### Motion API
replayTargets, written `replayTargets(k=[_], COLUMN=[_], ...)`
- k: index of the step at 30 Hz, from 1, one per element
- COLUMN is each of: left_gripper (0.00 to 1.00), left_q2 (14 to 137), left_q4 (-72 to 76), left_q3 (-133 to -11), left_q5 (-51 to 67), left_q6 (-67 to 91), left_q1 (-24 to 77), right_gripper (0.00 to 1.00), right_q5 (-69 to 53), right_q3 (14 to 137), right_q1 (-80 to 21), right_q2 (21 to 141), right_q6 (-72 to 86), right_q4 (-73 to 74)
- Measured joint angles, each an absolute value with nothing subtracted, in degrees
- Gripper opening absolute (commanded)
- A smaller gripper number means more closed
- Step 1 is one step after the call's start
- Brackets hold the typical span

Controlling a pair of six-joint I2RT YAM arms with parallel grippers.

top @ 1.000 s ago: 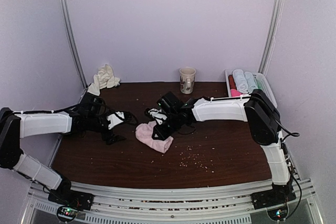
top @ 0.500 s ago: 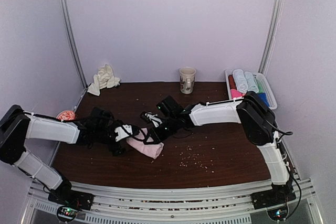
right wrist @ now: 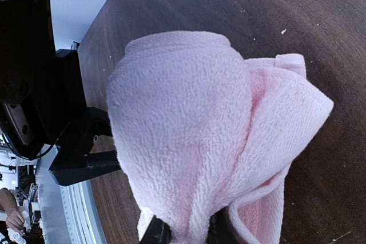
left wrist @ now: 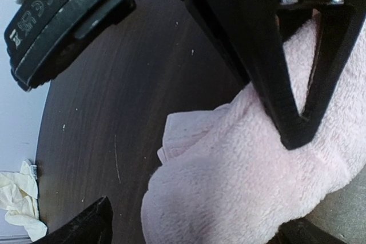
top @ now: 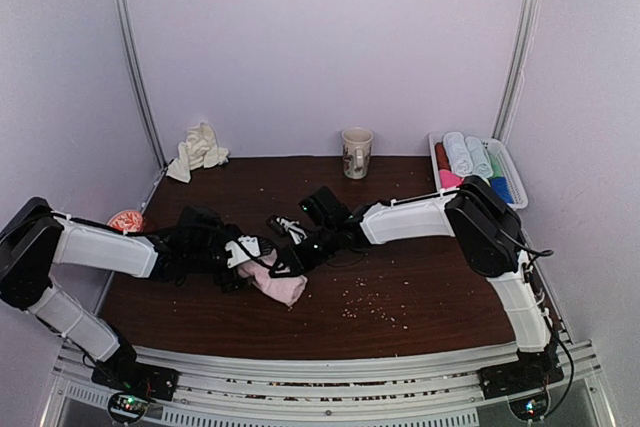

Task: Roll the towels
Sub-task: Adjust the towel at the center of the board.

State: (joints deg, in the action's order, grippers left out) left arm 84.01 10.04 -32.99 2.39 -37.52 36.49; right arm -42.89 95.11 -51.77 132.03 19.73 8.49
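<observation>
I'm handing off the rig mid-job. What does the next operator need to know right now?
Left pincer: wide open, one finger on each side of the pink towel, not gripping.
Right pincer: shut on a fold of the pink towel.
Pink towel: middle of the table, bunched into a loose lump, not a tidy roll.
Cream towel: crumpled at the far left corner, untouched.
Done: no neat roll yet.
Left: finish rolling the pink towel, then roll the cream towel.

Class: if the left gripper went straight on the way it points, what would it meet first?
The pale pink towel, bunched right before the open left gripper; the right gripper pinching it seems just beyond.
</observation>
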Motion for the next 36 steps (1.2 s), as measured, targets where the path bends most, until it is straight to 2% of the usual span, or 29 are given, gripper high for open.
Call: replayTargets(k=[14, 20, 23, 25, 30, 36], left_gripper=[0.96, 0.96, 0.92, 0.91, 0.89, 0.88], left_q2=[79.1, 73.9, 70.8, 71.7, 83.5, 86.7], left_q4=[9.3, 7.3, 6.6, 7.4, 7.6, 7.2], left_q3=[-33.6, -33.7, -34.4, -35.4, -40.9, -41.3], left_q5=[9.1, 18.5, 22.0, 21.8, 17.5, 15.6], left_q6=[-37.6, -41.5, -43.0, -42.7, -41.4, -41.0], left_q1=[36.4, 36.1, 35.9, 35.9, 35.7, 35.6], right_gripper=[0.03, 0.04, 0.04, 0.04, 0.04, 0.06], right_q5=[-47.6, -47.7, -48.0, -48.1, -48.3, -48.8], right_q3=[94.1, 92.7, 92.2, 92.2, 92.0, 91.5], right_q1=[-51.1, -50.7, -50.4, -50.3, -50.3, -50.1], right_q2=[133.1, 133.1, 133.1, 133.1, 133.1, 133.0], right_q6=[22.8, 22.7, 22.8, 22.8, 22.8, 23.2], right_q4=[4.4, 2.6, 1.8, 1.7, 1.2, 0.8])
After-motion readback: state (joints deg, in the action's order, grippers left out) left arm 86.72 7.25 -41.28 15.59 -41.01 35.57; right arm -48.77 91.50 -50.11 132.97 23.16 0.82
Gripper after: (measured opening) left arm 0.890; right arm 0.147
